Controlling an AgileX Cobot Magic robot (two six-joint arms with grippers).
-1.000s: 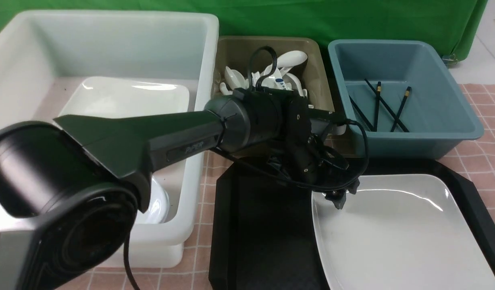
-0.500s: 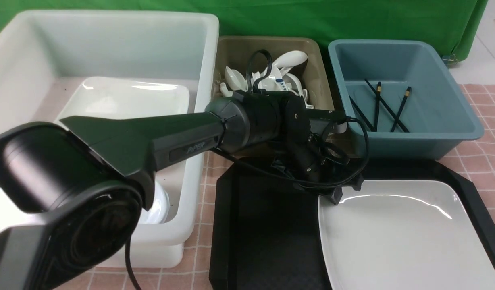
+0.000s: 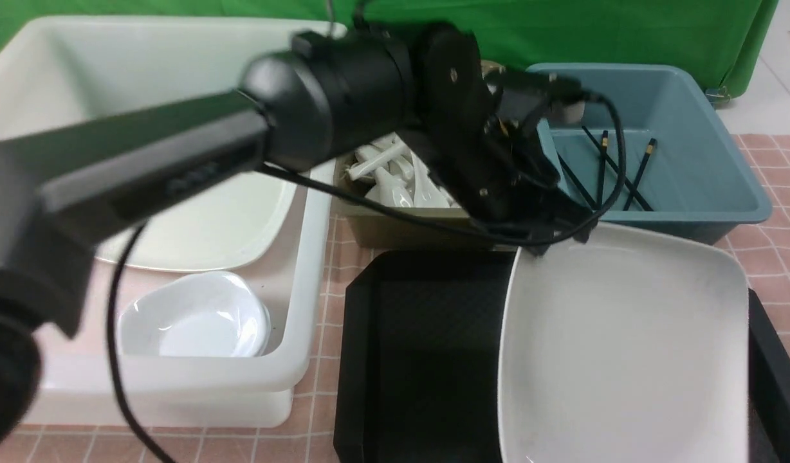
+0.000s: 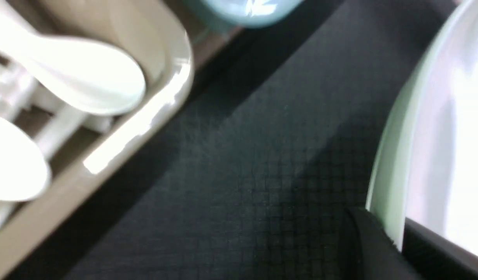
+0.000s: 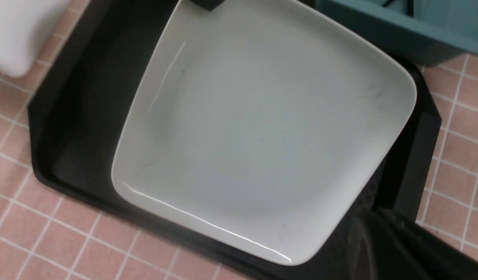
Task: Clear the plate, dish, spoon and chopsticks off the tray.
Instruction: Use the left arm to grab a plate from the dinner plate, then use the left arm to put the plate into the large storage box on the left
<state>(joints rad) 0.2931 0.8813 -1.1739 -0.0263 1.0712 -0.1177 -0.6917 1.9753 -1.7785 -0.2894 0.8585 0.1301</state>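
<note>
My left gripper (image 3: 551, 243) is shut on the far left corner of the large white square plate (image 3: 620, 347). It holds that edge up, so the plate tilts above the black tray (image 3: 427, 347). In the left wrist view the fingers (image 4: 369, 241) pinch the plate's rim (image 4: 391, 186) over the tray (image 4: 262, 155). The right wrist view looks down on the plate (image 5: 262, 136) and the tray (image 5: 67, 116). There my right gripper (image 5: 381, 233) is shut and holds nothing, near the tray's corner. A small white dish (image 3: 195, 315) sits in the white tub. Thin black chopsticks (image 3: 576, 185) lie in the teal bin. The blue-tipped spoon is hidden.
The white tub (image 3: 311, 257) on the left also holds another square plate (image 3: 208, 225). A tan bin (image 3: 395, 228) with several white spoons (image 3: 395, 186) stands behind the tray. The teal bin (image 3: 723, 193) is at the back right. The left arm crosses over the tub and the tan bin.
My left gripper has shut on the plate's far left corner and risen. The plate's far edge has lifted off the tray and now tilts toward the camera.
</note>
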